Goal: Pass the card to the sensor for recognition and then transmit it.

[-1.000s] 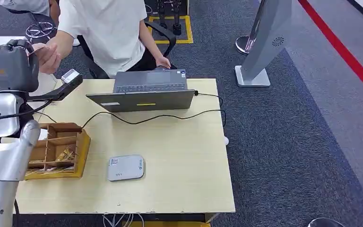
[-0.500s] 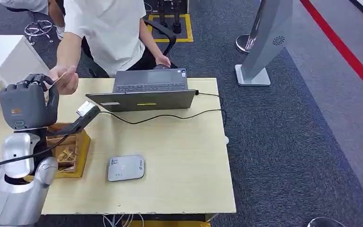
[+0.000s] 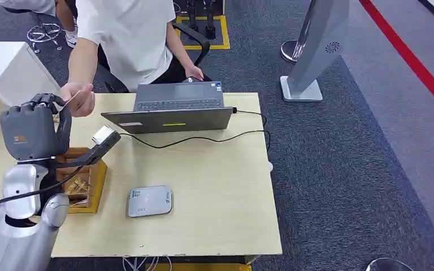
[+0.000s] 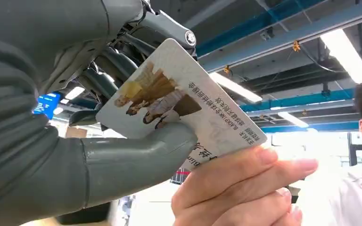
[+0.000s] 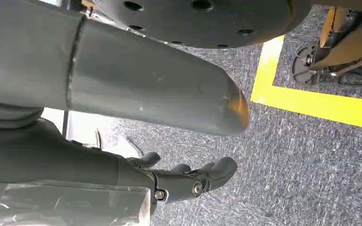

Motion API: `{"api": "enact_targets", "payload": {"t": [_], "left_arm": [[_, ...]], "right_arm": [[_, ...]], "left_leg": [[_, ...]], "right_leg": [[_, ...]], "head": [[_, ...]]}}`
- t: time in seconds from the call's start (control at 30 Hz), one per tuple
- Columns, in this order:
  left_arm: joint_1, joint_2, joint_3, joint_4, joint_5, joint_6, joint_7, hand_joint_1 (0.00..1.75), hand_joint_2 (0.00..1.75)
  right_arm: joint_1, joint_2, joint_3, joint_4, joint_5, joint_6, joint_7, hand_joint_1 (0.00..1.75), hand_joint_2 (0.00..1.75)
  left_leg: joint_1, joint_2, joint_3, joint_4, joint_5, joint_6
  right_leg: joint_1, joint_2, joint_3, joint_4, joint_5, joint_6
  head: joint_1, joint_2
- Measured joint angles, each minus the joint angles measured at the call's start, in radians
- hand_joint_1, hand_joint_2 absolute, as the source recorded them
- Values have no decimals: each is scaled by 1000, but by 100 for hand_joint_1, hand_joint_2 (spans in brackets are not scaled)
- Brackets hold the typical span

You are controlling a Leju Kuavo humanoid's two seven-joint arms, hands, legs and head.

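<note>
I see the pale wooden worktop (image 3: pixel 215 192) running across my head view, with a person (image 3: pixel 127 39) in a white shirt sitting at its far edge. An open grey laptop (image 3: pixel 172 113) sits at that far edge, a black cable (image 3: pixel 203 138) trailing from it over the wood. A wooden compartment box (image 3: pixel 87 183) lies near my left arm, and the grey sensor pad (image 3: pixel 150 201) lies flat just beside it, toward the near edge.

My left hand (image 3: pixel 34 127) is raised above the box. In the left wrist view its thumb and dark fingers (image 4: pixel 99 80) are clamped on the card (image 4: pixel 179 101), which is held up in the air, tilted, printed face toward the camera. The person's hand (image 4: pixel 240 188) pinches the card's free end at the same moment, so both of us have hold of it. In the head view that same hand (image 3: pixel 79 99) meets my fingertips.

My right hand (image 5: pixel 160 141) hangs over grey carpet beside a yellow floor line (image 5: pixel 311 101); it holds nothing, fingers lightly bent and apart from the thumb.
</note>
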Motion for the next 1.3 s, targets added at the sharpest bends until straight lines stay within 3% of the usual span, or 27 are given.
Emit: {"api": "enact_targets", "payload": {"t": [0.5,0.53,1.3], "left_arm": [[17,0,0,0,0,0,0,175,175],[17,0,0,0,0,0,0,0,175],[51,16,32,-82,9,0,-11,0,175]], "right_arm": [[10,0,0,6,0,0,0,0,0],[10,0,0,6,0,0,0,0,0],[-3,4,0,7,-1,-15,0,0,0]], "left_leg": [[0,0,-2,0,0,0],[0,0,-3,0,0,0],[0,-5,9,0,5,0]], "right_leg": [[0,0,-2,0,0,0],[0,0,-3,0,0,0],[0,-7,9,2,2,0]], "head": [[0,0],[0,0],[0,0]]}}
